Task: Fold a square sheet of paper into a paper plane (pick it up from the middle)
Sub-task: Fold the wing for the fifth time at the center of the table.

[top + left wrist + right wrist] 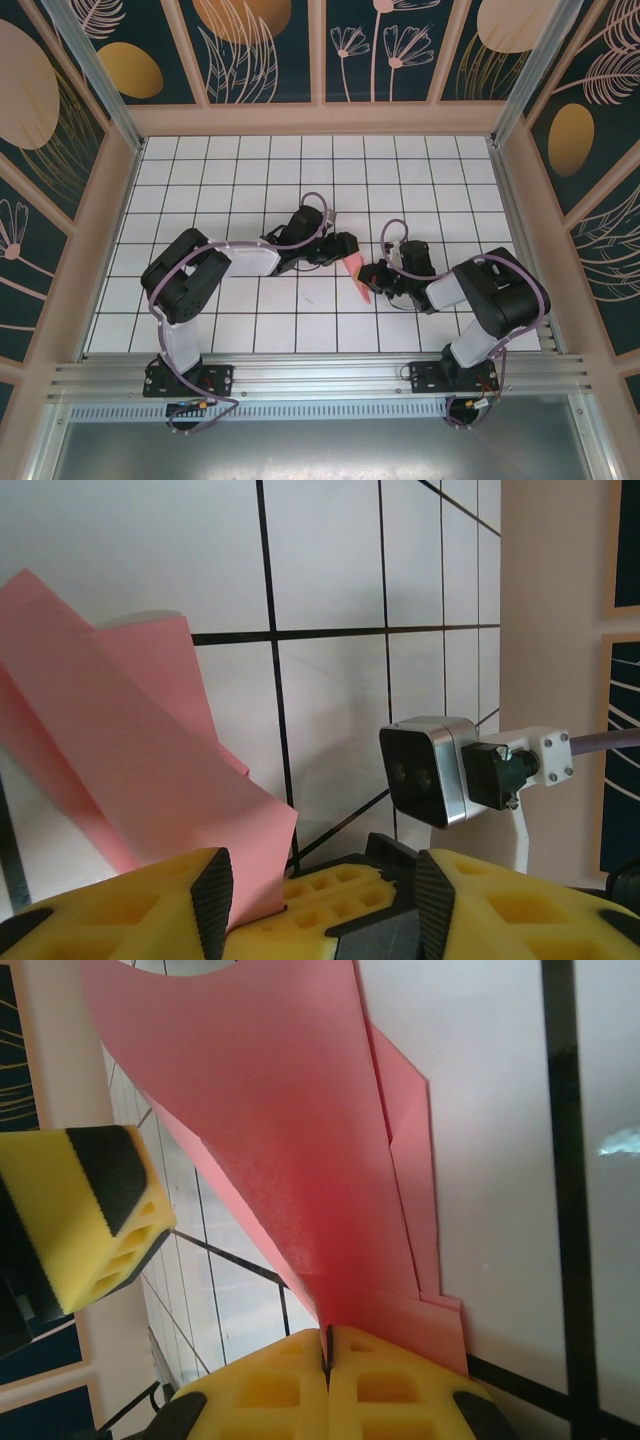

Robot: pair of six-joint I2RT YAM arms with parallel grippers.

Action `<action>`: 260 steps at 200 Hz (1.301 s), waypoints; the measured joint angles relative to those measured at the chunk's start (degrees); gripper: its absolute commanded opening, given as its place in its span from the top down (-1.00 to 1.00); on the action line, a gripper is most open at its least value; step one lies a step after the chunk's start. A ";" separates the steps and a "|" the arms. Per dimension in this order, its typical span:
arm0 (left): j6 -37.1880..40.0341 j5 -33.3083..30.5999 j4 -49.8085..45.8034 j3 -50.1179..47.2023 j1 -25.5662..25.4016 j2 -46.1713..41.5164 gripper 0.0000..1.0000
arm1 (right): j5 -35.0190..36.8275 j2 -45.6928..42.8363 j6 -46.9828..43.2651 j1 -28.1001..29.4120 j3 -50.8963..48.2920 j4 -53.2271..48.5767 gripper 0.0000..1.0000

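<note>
The right gripper [327,1345] clamps the folded salmon-pink sheet of thin paper [290,1160] over the white gridded table [200,180], apparently steadying it for the half-open left gripper [320,880], which grips nothing.

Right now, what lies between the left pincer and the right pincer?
The folded pink paper, pinched in the right pincer, near the open left pincer; top view shows it.

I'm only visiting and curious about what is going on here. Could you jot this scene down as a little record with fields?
Item: pink paper, folded into layers
Where: above the white grid table, between the two arms
Right gripper: shut, pinching the paper's lower edge
Left gripper: open, the paper against one finger
Plane: not finished yet
</note>
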 measured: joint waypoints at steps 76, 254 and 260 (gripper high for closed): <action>0.00 0.55 1.66 3.89 -0.04 4.79 -0.07 | -1.09 0.17 0.79 -0.68 0.00 0.00 1.00; 0.96 -0.04 0.59 6.05 -0.04 8.57 -0.06 | 9.55 -14.21 -9.16 2.95 1.20 -22.84 0.79; 1.03 -0.04 0.55 6.08 -0.04 8.59 -0.06 | 9.68 -14.43 -9.46 2.95 1.20 -23.10 0.85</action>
